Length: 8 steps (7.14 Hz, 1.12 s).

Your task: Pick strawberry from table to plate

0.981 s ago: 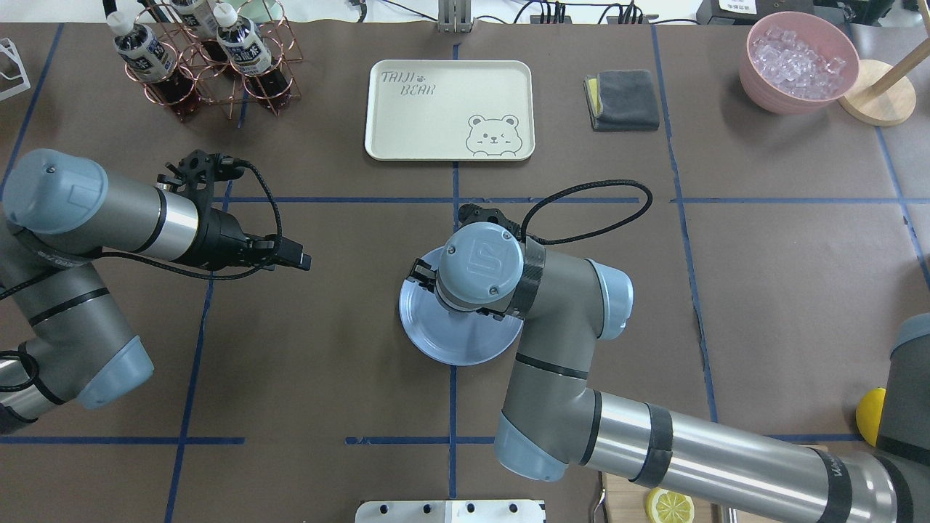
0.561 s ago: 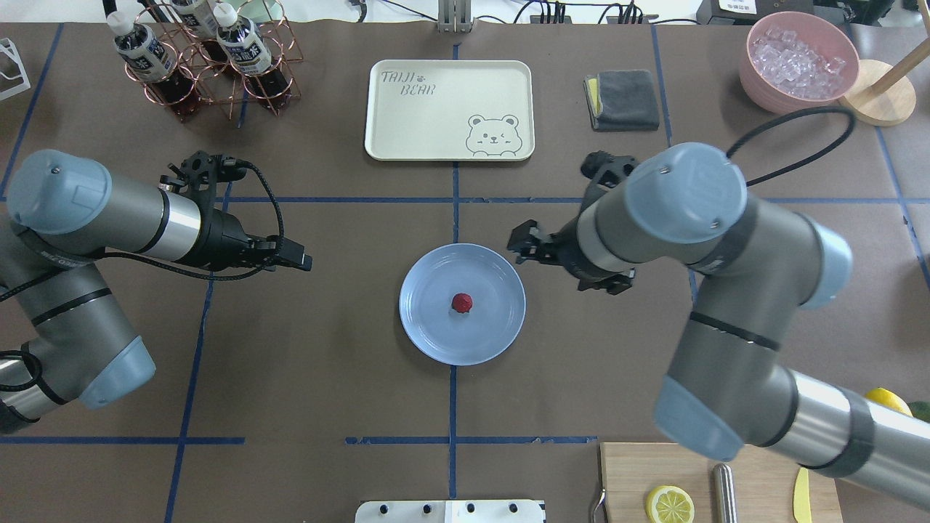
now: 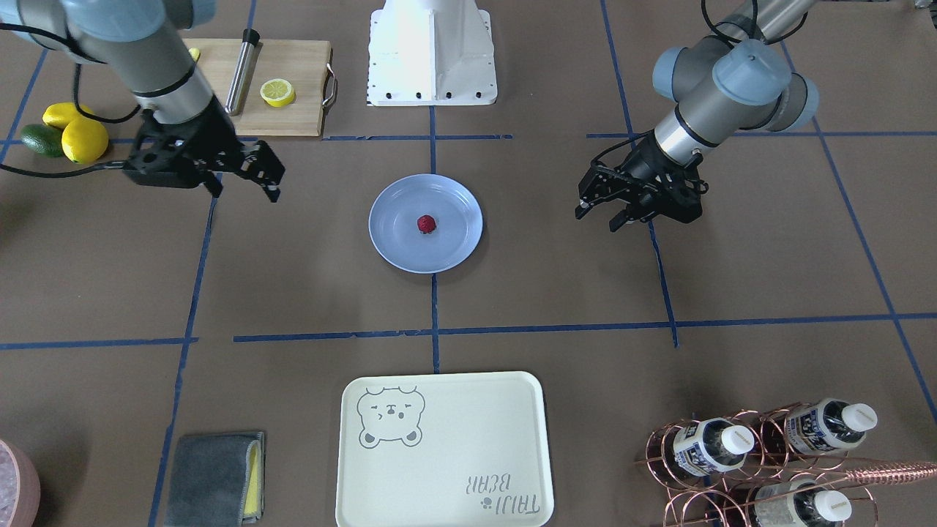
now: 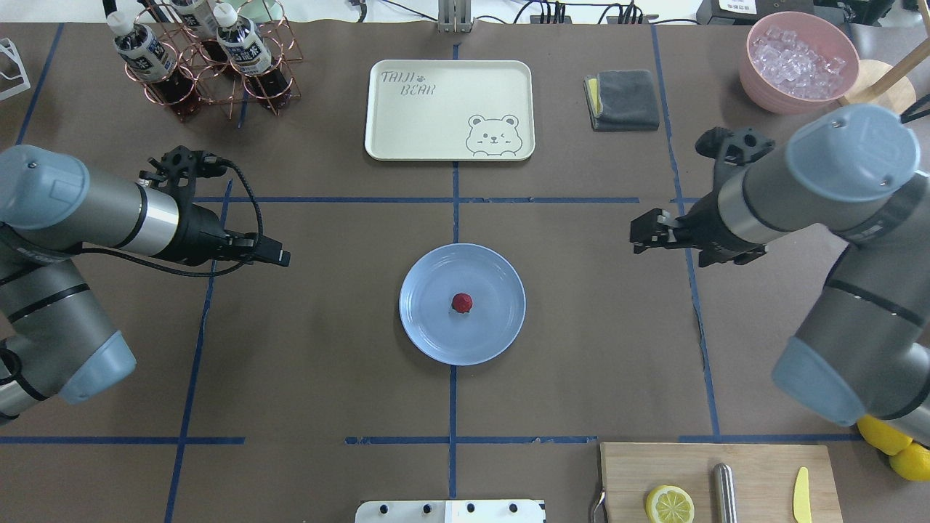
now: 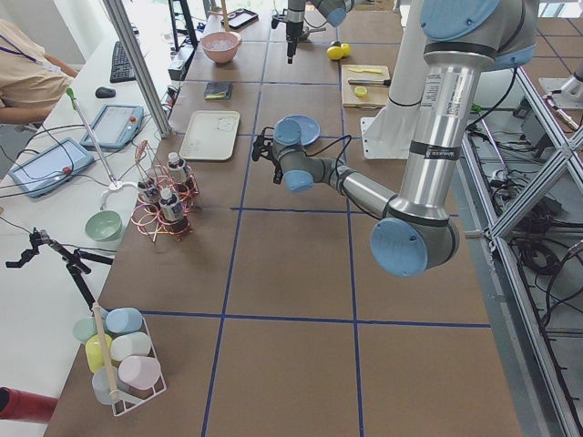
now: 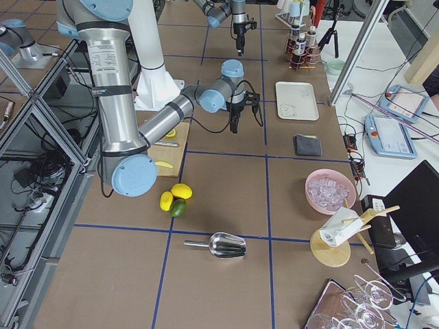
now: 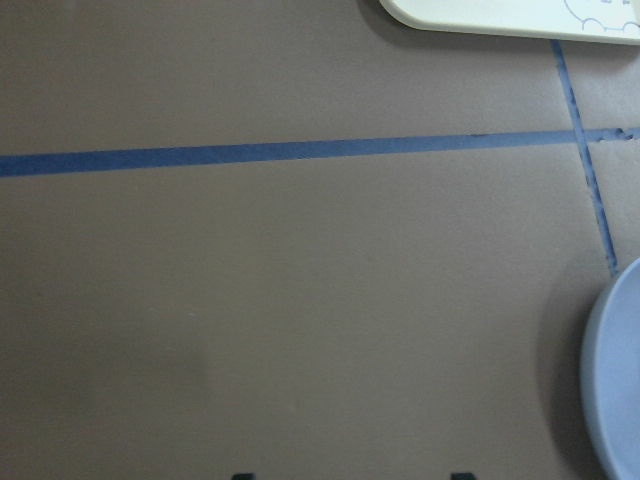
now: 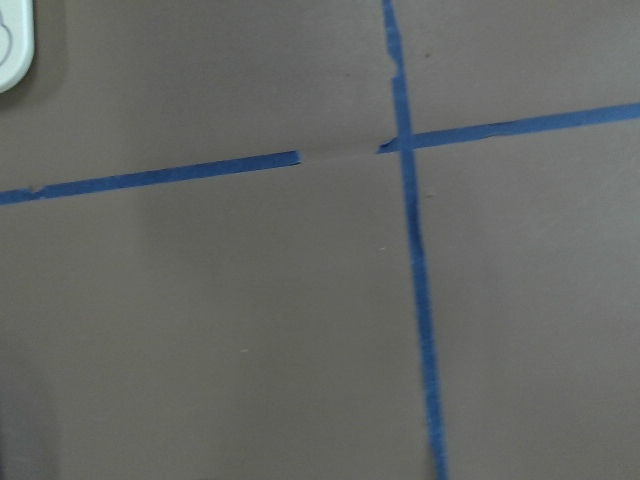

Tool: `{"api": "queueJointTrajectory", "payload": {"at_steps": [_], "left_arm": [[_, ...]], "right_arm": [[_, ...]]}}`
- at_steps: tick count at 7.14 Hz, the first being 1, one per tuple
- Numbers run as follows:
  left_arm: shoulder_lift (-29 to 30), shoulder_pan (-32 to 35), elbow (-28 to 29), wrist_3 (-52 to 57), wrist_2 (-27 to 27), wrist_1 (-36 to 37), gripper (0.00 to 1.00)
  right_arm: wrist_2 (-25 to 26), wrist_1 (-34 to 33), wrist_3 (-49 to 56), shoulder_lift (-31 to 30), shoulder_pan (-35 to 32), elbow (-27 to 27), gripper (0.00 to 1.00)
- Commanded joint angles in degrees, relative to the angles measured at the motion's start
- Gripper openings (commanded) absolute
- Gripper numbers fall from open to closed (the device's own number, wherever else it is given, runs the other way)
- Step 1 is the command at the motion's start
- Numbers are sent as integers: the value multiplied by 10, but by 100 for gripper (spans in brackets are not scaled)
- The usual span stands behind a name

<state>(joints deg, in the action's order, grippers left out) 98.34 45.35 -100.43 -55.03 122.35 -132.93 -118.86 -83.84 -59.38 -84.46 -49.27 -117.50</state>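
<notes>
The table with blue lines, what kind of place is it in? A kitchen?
Probably a robot lab, not a kitchen. A left arm and a right arm work at the taped table, metal framing and cables run beside it, and a person sits by tablets.

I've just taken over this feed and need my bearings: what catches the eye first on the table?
The dark-red strawberry stands out first, sitting alone in the middle of the light-blue plate at the centre of the table. Next come the left gripper and the right gripper, which hang on opposite sides of the plate, both clear of it, with fingers open and empty.
</notes>
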Motion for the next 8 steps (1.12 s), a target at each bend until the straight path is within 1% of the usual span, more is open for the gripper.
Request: {"api": "queueJointTrajectory", "payload": {"at_steps": [1,2,3,4,5,6,7,8], "left_arm": [[-80,96,-3,171,54,-1,72],[-118,152,3,271,79,0,72],[-150,212,9,354,110,3,73],[-172,258,19,418,116,4,79],[-184,303,27,475,116,12,100],[-184,367,27,565,124,81,100],[-174,427,27,686,123,193,100],[-142,440,27,710,122,278,100]], "right_arm": [[-63,3,182,-85,-118,6,100],[-108,3,272,-113,-185,19,100],[-151,-3,349,-127,-248,41,100],[-167,-6,431,-134,-309,71,100],[-175,-7,512,-138,-354,102,100],[-189,-28,569,-138,-388,121,100],[-190,-83,626,-135,-411,122,100],[-191,-124,665,-130,-426,120,100]]}}
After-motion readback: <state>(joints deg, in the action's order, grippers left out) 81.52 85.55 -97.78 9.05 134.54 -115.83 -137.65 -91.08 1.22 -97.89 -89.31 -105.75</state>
